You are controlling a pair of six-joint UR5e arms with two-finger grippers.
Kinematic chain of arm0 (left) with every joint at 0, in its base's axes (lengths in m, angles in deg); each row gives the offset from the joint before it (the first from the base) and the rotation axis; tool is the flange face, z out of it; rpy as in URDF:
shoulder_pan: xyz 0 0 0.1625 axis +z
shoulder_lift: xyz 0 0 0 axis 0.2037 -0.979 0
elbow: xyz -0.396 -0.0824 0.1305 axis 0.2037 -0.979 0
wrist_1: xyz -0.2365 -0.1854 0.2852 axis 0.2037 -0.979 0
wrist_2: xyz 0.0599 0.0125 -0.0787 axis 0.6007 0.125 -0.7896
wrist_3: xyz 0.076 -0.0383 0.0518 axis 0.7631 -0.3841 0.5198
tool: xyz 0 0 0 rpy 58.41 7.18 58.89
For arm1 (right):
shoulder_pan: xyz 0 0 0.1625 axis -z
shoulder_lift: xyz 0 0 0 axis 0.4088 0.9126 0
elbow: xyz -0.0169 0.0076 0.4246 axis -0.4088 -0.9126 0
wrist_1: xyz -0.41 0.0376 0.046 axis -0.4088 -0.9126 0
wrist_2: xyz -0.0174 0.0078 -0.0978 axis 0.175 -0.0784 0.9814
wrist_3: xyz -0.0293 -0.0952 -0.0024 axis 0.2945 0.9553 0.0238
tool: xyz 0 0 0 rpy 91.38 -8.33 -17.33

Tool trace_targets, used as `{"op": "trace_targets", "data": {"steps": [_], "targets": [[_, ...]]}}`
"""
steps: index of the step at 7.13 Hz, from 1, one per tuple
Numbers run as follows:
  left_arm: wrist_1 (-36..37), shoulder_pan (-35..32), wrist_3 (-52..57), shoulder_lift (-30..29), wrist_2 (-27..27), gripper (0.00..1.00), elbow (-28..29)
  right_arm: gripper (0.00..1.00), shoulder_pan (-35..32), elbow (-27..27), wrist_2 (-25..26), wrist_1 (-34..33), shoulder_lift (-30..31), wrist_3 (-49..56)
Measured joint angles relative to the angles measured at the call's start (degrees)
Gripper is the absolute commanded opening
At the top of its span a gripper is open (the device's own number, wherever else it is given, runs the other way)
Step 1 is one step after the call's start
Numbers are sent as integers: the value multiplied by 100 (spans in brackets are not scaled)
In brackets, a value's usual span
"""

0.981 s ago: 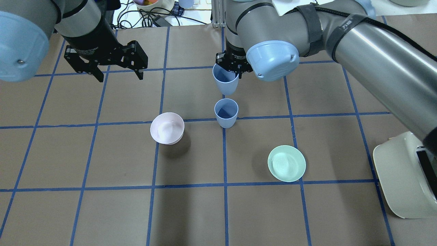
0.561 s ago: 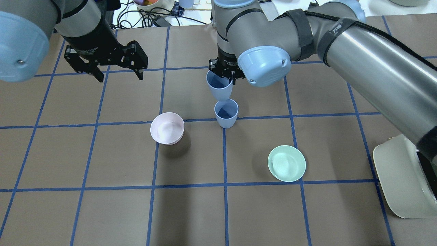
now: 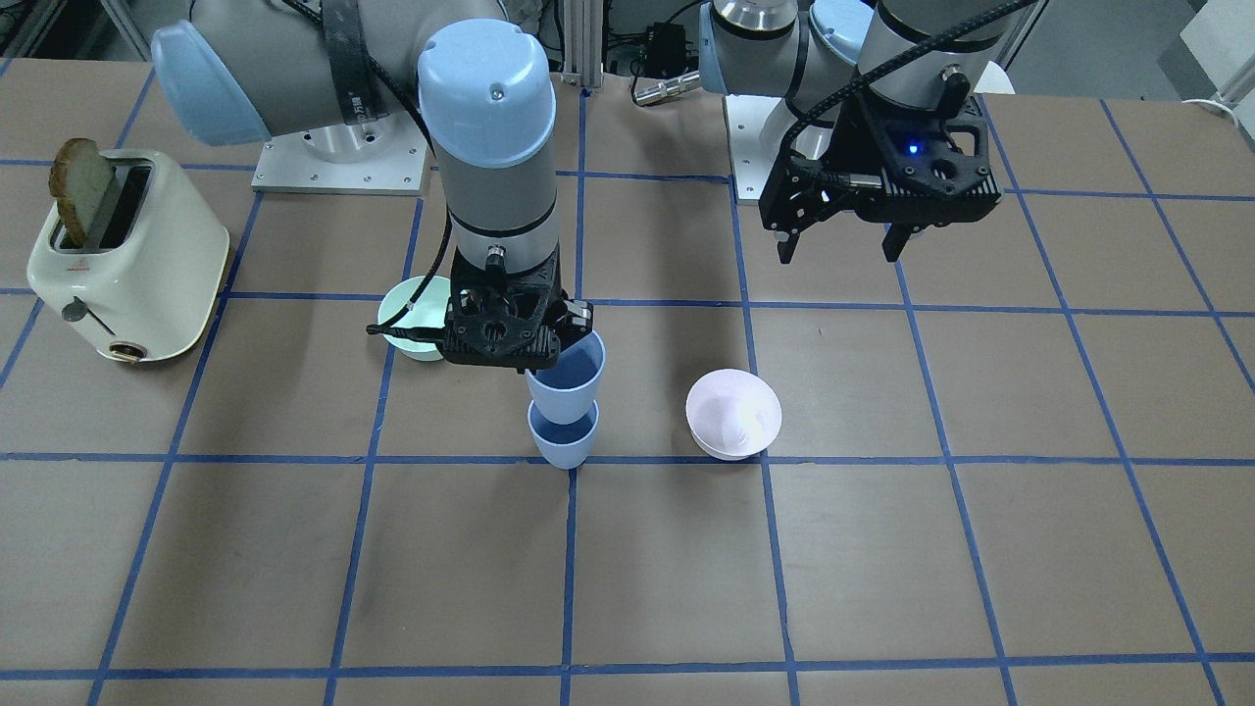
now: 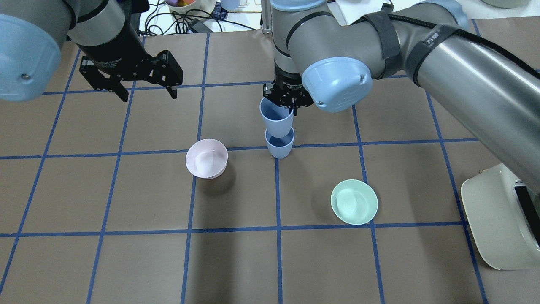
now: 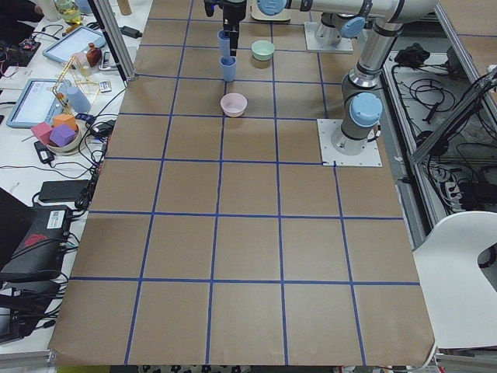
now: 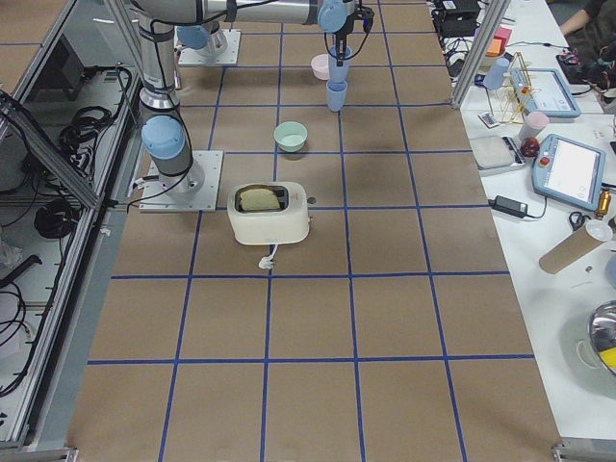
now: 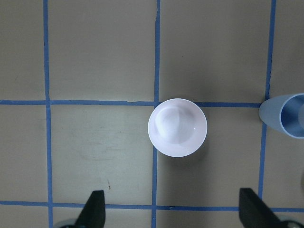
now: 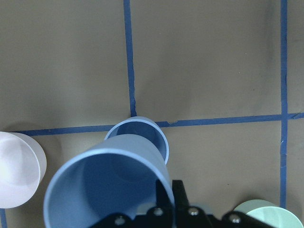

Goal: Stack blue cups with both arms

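One blue cup (image 4: 279, 147) stands upright on the table near the middle, also in the front view (image 3: 563, 443). My right gripper (image 4: 291, 108) is shut on the rim of the second blue cup (image 4: 276, 117) and holds it slightly tilted right over the standing one. Its base is at the lower cup's mouth; I cannot tell if they touch. The right wrist view shows the held cup (image 8: 107, 185) overlapping the lower cup's rim (image 8: 142, 135). My left gripper (image 4: 148, 97) is open and empty, hovering to the left above the table.
A pale pink bowl (image 4: 206, 158) sits left of the cups, below my left gripper (image 7: 173, 209). A mint-green bowl (image 4: 354, 202) sits at the right front. A cream toaster (image 4: 498, 219) stands at the right edge.
My right gripper has carried the held cup toward the standing cup, so that it now overlaps its mouth. My left arm has not moved.
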Motion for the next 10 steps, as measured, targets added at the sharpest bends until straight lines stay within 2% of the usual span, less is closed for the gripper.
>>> {"op": "trace_targets", "data": {"steps": [9, 10], "targets": [[-6, -9, 0, -20, 6, 100, 0, 0, 16, 239, -34, -424, -93, 21], [-7, -9, 0, -23, 7, 100, 0, 9, 16, 249, -35, -432, -110, 20]]}}
